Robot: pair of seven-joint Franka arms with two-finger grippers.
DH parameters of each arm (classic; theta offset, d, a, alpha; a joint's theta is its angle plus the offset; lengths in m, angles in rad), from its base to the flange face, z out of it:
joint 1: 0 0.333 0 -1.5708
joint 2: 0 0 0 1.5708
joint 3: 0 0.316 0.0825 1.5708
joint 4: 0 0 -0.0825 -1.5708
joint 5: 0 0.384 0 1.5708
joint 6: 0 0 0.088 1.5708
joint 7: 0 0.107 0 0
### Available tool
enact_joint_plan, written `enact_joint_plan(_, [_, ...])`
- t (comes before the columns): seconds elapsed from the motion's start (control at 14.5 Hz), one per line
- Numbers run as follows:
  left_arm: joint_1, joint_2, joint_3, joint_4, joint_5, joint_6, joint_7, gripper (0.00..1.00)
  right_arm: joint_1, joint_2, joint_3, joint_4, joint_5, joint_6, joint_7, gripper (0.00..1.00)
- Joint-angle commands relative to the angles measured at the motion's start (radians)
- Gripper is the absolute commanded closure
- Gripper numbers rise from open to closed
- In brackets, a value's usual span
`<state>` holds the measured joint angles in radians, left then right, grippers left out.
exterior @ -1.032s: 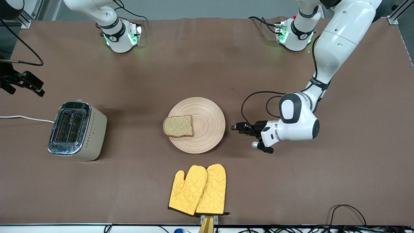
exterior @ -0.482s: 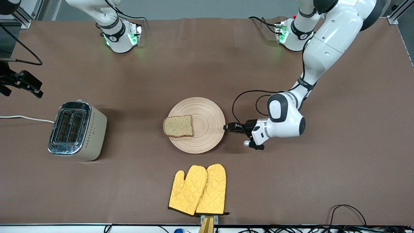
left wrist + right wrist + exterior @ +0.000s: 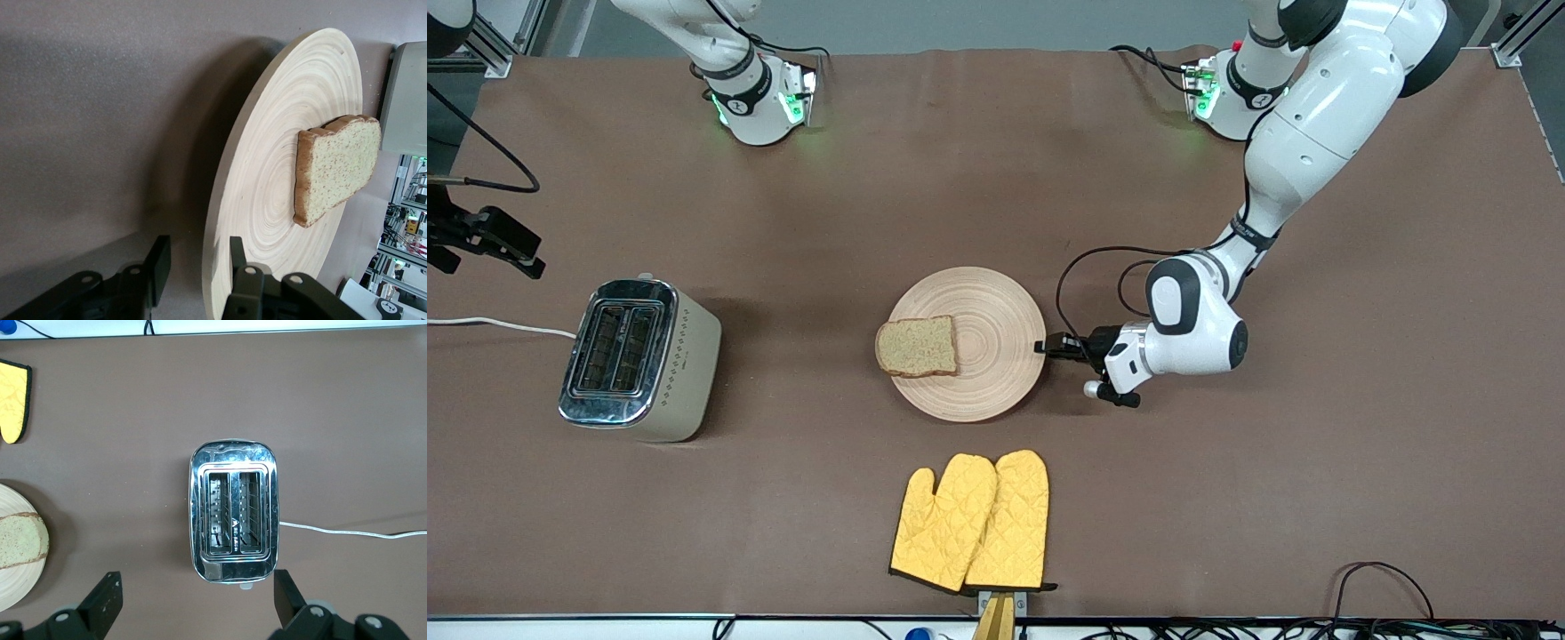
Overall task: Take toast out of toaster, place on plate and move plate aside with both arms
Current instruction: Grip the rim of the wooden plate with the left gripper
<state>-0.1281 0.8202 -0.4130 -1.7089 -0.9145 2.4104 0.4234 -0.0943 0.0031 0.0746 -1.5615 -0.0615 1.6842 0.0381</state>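
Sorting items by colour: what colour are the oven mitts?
Yellow, quilted, black-edged oven mitts; front view.

The left arm reaches down low from its base, forearm bent, wrist tilted halfway down. Its left pincer (image 3: 1043, 348) (image 3: 197, 267) has one finger on each side of the plate's (image 3: 996, 302) rim, jaws partly apart. The right arm waits raised, the right pincer (image 3: 197, 603) spread wide and empty high over the toaster (image 3: 233, 513).

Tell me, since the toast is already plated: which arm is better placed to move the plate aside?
Left. Its pincer straddles the plate rim, closing; the right pincer hangs open above the toaster.
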Motion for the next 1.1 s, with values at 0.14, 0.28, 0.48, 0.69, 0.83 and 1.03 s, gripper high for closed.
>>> enact_joint_plan(0.14, [-0.028, 0.005, -0.004, -0.005, -0.066, 0.053, 0.035, 0.84, -0.002, -0.002, 0.013, 0.009, 0.009, -0.017, -0.004, 0.0])
enact_joint_plan(0.28, [-0.038, 0.004, -0.004, 0.002, -0.066, 0.062, 0.035, 0.9, -0.004, -0.002, 0.013, 0.009, 0.009, -0.017, -0.007, 0.0])
enact_joint_plan(0.48, [-0.042, -0.007, -0.004, 0.003, -0.057, 0.062, 0.069, 0.98, 0.007, -0.002, 0.013, 0.008, 0.009, -0.017, -0.007, 0.0])
enact_joint_plan(0.69, [-0.03, -0.042, -0.007, 0.003, -0.055, 0.053, 0.087, 1.0, 0.008, -0.002, 0.011, 0.008, 0.009, -0.017, -0.007, 0.0])
enact_joint_plan(0.83, [-0.022, -0.079, -0.009, 0.006, -0.057, 0.053, 0.074, 1.0, 0.013, -0.002, 0.011, 0.008, 0.009, -0.017, -0.007, 0.0])
enact_joint_plan(1.03, [-0.016, -0.156, -0.01, 0.009, -0.061, 0.049, 0.016, 1.0, 0.093, -0.005, -0.062, 0.008, 0.011, -0.031, -0.006, 0.0])
